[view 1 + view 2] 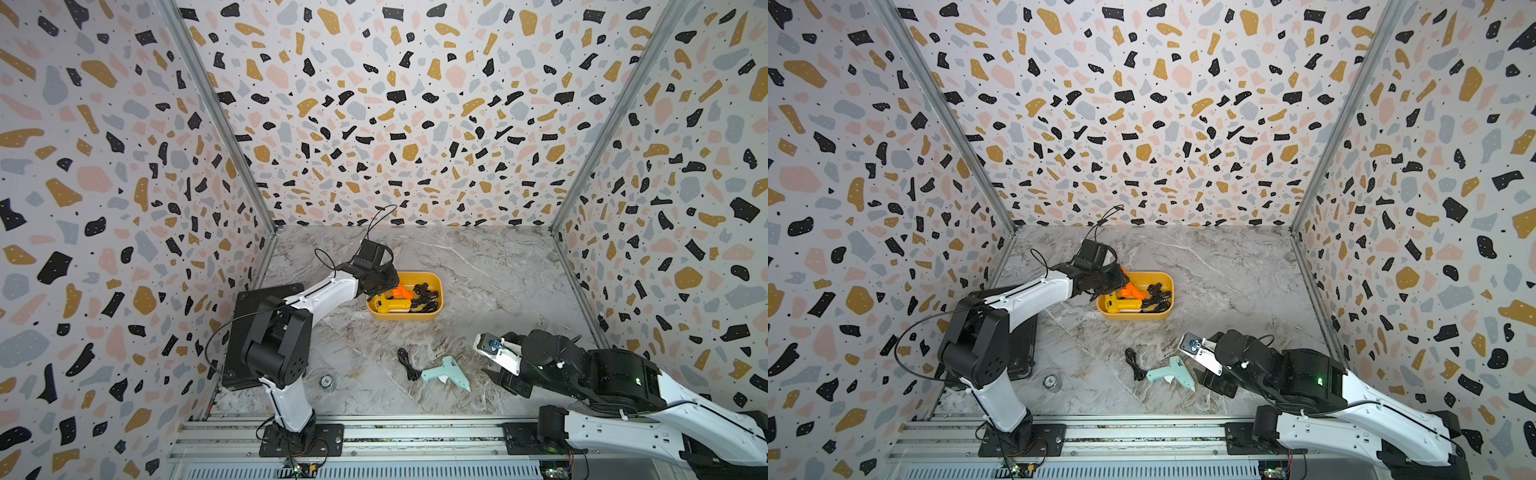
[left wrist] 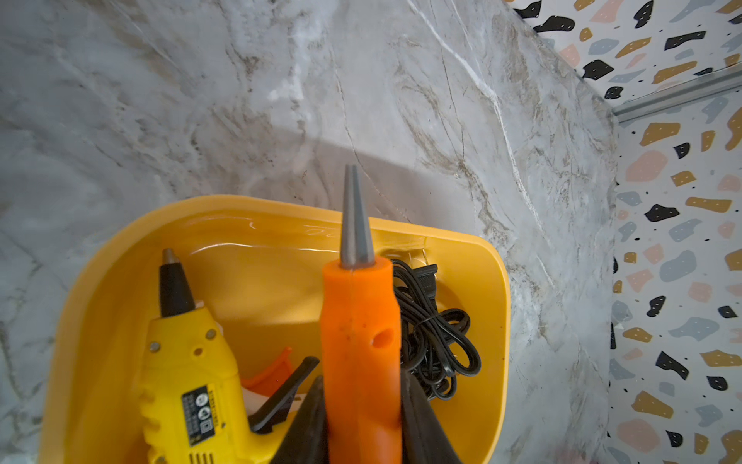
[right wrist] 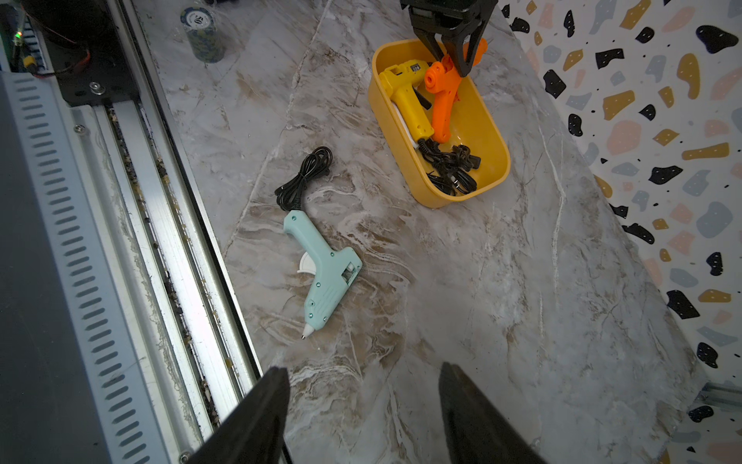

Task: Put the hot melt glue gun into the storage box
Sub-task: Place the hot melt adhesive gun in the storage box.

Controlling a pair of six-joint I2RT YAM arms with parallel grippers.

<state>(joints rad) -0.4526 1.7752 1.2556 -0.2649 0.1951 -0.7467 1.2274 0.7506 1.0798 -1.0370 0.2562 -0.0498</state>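
Partly done: yellow gun [image 2: 184, 361] lies in the box [image 1: 405, 316], left claw [image 2: 361, 377] grips the orange gun [image 2: 357, 321] over it, teal gun [image 1: 444, 371] waits on the desk [image 1: 498, 270], lower centre of a top view; right claw [image 3: 363, 367] gapes empty.

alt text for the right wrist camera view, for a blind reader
A mint glue gun with a bundled black cord lies on the marble table, beyond the open right gripper. Farther off, the left gripper holds an orange glue gun in a yellow box, beside a yellow glue gun and more cords.
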